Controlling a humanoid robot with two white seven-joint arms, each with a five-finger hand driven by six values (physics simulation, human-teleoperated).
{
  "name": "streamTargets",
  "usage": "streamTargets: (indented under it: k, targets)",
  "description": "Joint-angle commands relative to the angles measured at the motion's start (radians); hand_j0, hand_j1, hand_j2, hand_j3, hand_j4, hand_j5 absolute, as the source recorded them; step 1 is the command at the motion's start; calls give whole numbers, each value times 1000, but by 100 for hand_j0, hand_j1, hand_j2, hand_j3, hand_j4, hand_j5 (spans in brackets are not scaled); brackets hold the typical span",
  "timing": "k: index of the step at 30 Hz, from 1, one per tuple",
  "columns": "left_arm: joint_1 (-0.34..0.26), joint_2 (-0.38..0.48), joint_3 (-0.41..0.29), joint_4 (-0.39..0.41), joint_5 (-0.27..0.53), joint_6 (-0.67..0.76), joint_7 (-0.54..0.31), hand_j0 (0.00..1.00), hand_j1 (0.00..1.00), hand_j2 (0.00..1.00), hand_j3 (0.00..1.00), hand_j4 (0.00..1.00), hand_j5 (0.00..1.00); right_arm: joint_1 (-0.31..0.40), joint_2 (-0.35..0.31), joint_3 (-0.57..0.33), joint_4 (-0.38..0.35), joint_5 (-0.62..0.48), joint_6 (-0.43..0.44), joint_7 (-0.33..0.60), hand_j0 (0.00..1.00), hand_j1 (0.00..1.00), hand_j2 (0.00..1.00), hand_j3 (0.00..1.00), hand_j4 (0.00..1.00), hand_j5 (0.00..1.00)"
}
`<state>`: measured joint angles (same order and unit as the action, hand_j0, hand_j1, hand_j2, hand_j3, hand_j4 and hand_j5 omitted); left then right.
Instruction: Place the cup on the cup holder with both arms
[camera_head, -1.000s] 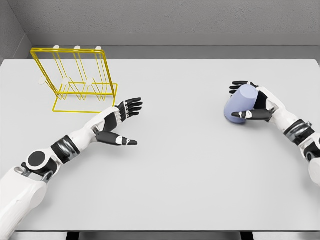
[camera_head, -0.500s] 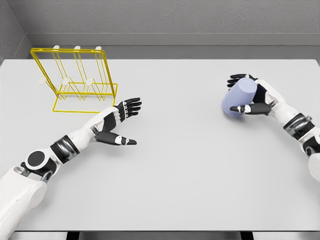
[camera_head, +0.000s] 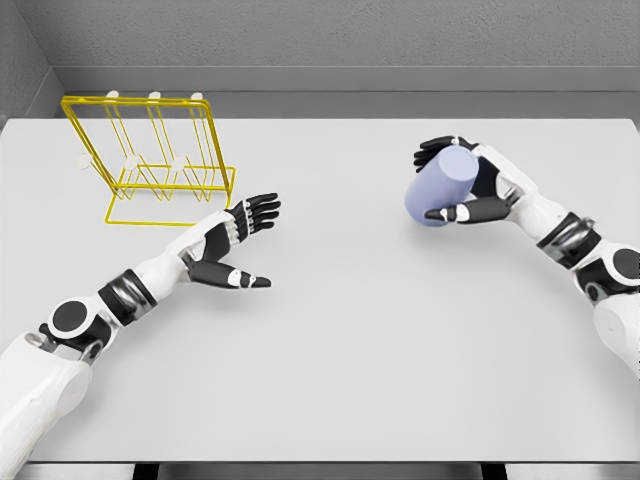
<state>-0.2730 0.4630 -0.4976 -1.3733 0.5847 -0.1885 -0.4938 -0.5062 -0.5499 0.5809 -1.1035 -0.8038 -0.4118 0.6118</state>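
- The smooth, pale lavender cylindrical cup (camera_head: 438, 187) sits in the right hand (camera_head: 470, 185), black fingers (camera_head: 438, 146) curled over its top and the thumb pressed under it, tilted, at the right of the desk.
- The left hand (camera_head: 232, 245) lies with fingers spread wide and holding nothing, just in front of the cup holder.
- The yellow wire cup holder (camera_head: 150, 160) with white-tipped pegs stands at the far left, well apart from the cup.
- The plain matte light-grey desk (camera_head: 360, 340) carries no readable writing, nor does the cup.

White segmented arms with black joint bands and black-and-white fingers (camera_head: 262, 207)
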Motion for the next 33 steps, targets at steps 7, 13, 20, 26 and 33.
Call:
streamTargets:
  k: [7,13,20,26,33]
  targets:
    - [2,2,-1,-1,6,-43,-2,100,100,100,100,100,100,2,44,57,-78,-5,-1,-1,67,67,67,67,67,67]
    - [2,2,-1,0,0,-45,0,100,100,100,100,100,100,-5,74,109,-79,-5,-1,-1,67,67,67,67,67,67]
    - [0,-4,1,14,0,-45,1,100,100,100,100,100,100,-6,131,139,-73,9,1,-1,67,67,67,67,67,67]
    - [2,-4,-1,14,-2,-78,1,100,100,100,100,100,100,-3,174,146,-39,43,2,-1,67,67,67,67,67,67]
    - [2,13,11,14,-62,-92,4,100,100,100,100,100,100,-5,203,172,-6,74,2,-1,67,67,67,67,67,67]
